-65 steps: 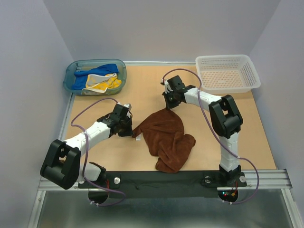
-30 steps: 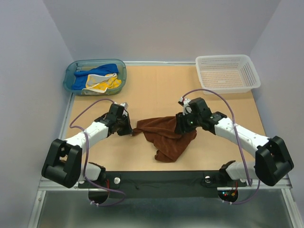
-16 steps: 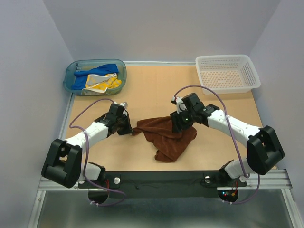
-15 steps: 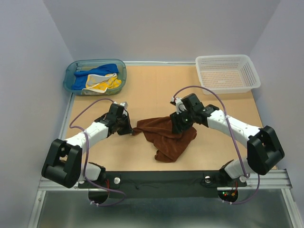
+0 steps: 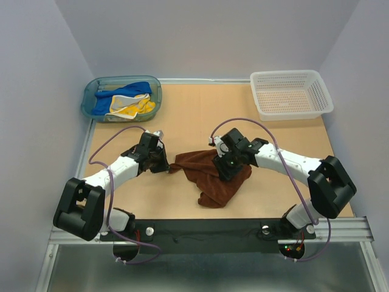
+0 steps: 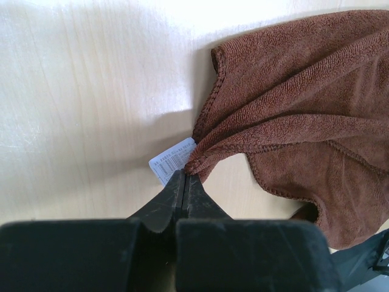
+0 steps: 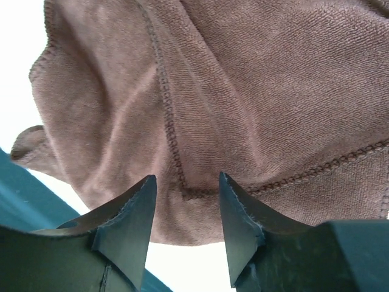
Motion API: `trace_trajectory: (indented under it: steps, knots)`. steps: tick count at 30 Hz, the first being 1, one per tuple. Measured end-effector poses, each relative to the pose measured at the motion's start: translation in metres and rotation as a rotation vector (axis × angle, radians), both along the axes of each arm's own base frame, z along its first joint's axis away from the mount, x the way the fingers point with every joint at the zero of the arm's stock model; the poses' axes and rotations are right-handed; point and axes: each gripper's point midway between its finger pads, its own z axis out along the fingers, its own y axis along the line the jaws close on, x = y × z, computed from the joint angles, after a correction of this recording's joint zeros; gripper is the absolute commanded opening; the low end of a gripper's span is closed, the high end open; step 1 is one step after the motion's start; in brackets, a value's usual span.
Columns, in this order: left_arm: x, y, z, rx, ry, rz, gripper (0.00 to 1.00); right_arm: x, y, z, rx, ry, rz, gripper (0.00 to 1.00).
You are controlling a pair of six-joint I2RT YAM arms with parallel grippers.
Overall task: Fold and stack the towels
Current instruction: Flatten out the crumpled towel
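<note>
The rust-brown towel lies crumpled at the middle of the table. My left gripper is shut on its left corner beside the white care label, seen in the top view as the left gripper. My right gripper hovers over the towel's right part, jaws open, with a stitched corner of the brown towel just beyond the right gripper; nothing is pinched. The blue towel and the yellow patterned towel lie bunched in the teal tub at the back left.
A white basket stands at the back right. The metal rail and black strip with the arm bases run along the near edge. Purple cables loop over both arms.
My right arm has swung from the towel's far edge toward the near side, jaws now open. The left gripper keeps its hold on the corner; the towel stays put.
</note>
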Motion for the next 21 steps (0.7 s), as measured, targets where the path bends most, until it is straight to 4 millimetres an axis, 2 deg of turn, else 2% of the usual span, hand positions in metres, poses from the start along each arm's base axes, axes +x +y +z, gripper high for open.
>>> trace_trajectory:
  steps: [6, 17, 20, 21]
  knots:
    - [0.000, 0.000, 0.000, 0.001, 0.000, 0.000, 0.00, 0.004, -0.007, -0.006, -0.051, -0.027, 0.003, 0.42]
    - [0.000, 0.000, 0.000, 0.001, 0.000, 0.000, 0.00, 0.006, -0.010, -0.014, -0.096, -0.043, 0.030, 0.41]
    - [0.000, 0.000, 0.000, 0.001, 0.000, 0.000, 0.00, 0.004, -0.009, -0.016, -0.100, -0.045, 0.046, 0.28]
    - [0.000, 0.000, 0.000, 0.001, -0.001, 0.000, 0.00, 0.004, -0.009, -0.017, -0.102, -0.043, 0.050, 0.19]
